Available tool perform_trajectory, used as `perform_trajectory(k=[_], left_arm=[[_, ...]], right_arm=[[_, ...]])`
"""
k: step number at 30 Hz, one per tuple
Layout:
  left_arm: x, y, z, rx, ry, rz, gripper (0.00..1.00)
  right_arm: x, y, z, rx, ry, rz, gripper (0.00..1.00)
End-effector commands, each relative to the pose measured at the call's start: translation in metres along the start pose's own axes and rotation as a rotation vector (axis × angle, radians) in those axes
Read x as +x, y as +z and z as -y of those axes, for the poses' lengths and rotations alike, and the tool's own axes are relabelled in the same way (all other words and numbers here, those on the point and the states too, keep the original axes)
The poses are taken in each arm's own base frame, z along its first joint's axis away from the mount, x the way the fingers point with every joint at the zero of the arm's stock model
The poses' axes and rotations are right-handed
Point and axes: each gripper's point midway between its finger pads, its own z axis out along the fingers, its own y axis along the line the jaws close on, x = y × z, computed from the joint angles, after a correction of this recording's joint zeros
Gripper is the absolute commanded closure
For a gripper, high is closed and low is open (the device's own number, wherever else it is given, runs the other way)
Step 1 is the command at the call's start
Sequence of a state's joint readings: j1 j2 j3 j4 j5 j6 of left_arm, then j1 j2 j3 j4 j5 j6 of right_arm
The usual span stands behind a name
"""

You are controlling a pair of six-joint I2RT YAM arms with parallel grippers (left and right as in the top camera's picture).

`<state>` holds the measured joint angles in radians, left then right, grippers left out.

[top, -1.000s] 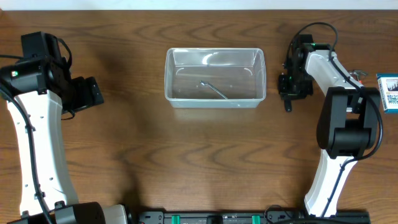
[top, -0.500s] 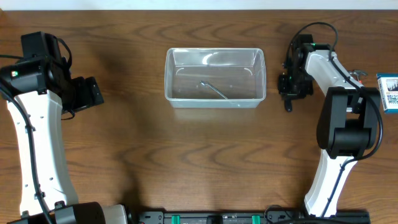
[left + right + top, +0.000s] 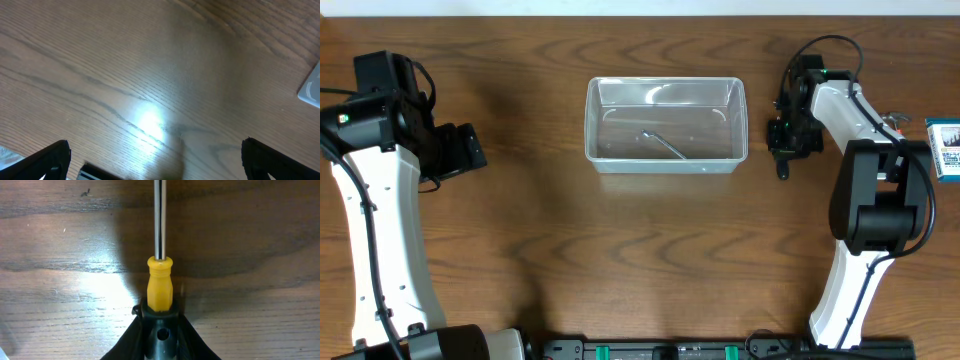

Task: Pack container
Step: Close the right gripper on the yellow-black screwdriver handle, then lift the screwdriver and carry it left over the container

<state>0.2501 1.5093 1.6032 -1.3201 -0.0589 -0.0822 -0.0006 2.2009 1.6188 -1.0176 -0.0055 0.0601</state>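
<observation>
The clear plastic container [image 3: 591, 120] sits at the table's middle back with a slim metal tool [image 3: 663, 145] lying inside it. My right gripper [image 3: 788, 138] is just right of the container and shut on a screwdriver [image 3: 159, 282] with a yellow-and-black handle; its steel shaft [image 3: 159, 215] points away over the wood. The tool's dark end shows below the gripper in the overhead view [image 3: 782, 170]. My left gripper [image 3: 465, 150] is open and empty far left of the container, above bare wood [image 3: 160, 165]. A corner of the container shows in the left wrist view [image 3: 312, 90].
A small blue-and-white box [image 3: 946, 148] lies at the far right edge, beside the right arm. The rest of the table is brown wood.
</observation>
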Motion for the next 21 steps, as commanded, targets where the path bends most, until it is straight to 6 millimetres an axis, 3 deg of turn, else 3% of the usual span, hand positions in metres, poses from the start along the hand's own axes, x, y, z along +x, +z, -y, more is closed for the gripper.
perform_trajectory(k=[1, 12, 16, 21], left_arm=[[-0.004, -0.008, -0.002, 0.001, -0.013, 0.028, 0.02], [-0.004, -0.008, -0.002, 0.001, -0.013, 0.028, 0.02], [-0.004, -0.008, -0.002, 0.001, -0.013, 0.028, 0.02], [-0.004, -0.008, -0.002, 0.001, -0.013, 0.029, 0.02]], right_arm=[[-0.002, 0.007, 0.001, -0.003, 0.020, -0.008, 0.86], [-0.040, -0.039, -0.001, -0.010, 0.032, 0.105, 0.99], [-0.053, -0.067, -0.002, -0.013, 0.027, 0.150, 0.99], [-0.068, -0.117, -0.012, -0.002, -0.074, 0.224, 0.99]])
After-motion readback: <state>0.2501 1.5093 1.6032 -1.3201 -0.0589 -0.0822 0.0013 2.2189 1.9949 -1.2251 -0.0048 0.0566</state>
